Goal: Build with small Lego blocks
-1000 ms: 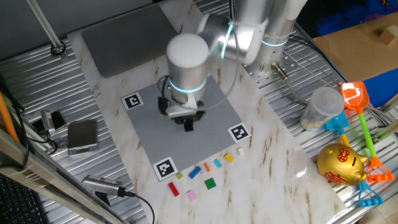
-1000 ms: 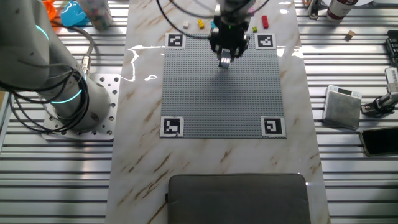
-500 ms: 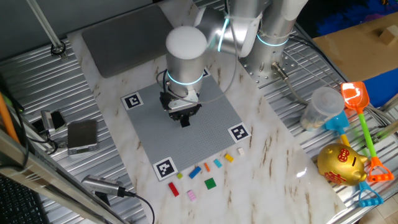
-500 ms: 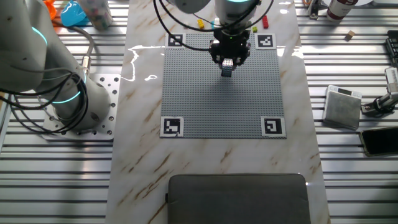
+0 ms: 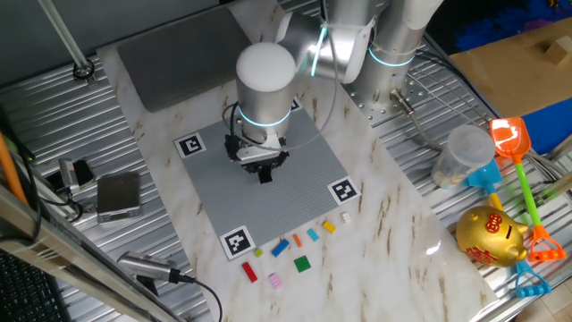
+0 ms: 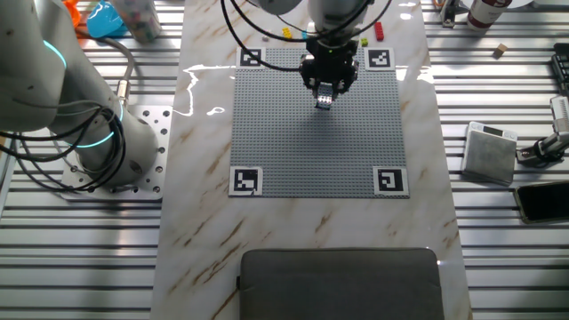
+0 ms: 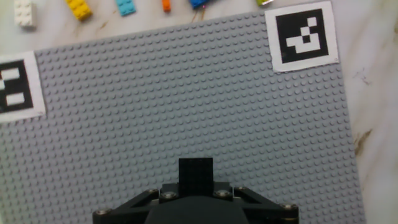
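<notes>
Hand (image 7: 195, 186) is closed on a black brick (image 7: 195, 175) over mid baseplate (image 7: 186, 99); judged best: descend vertically, align brick squarely with studs, press firmly, then release.

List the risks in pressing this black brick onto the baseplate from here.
1. The black brick sits at the very tip of the tool, so it may tilt or slip under pressing force.
2. The grey baseplate lies loose on the marble table with no visible clamp, so a skewed push might shift it.
</notes>
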Robot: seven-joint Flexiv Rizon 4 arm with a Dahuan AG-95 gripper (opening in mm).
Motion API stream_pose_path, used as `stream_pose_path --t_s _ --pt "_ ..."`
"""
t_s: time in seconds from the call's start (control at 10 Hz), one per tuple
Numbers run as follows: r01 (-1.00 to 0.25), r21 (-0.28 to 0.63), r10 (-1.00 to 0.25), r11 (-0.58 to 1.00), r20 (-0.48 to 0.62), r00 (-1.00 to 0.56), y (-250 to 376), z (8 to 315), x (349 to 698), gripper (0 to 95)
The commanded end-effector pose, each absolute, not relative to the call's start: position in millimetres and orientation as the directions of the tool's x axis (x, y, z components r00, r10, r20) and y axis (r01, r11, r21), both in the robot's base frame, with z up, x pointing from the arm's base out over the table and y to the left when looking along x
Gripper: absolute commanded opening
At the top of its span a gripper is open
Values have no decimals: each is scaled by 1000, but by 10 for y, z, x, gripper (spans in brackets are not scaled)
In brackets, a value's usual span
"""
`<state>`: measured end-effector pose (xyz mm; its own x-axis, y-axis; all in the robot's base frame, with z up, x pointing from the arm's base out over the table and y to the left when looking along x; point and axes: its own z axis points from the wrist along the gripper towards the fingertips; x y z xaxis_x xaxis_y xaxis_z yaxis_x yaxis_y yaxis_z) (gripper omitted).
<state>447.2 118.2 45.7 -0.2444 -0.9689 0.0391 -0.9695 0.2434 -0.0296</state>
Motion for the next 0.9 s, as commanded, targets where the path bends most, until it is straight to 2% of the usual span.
stream_pose_path --t_s 0.1,0.3,0.7,0.9 --pt "-958 -33 -957 286 34 -287 1174 468 4468 0" --pt "-959 -33 -959 281 30 -282 1170 470 4469 0" --pt "-991 -30 -991 133 30 -133 923 517 4648 0" --pt "-998 -38 -999 49 -1 -49 804 437 4745 0"
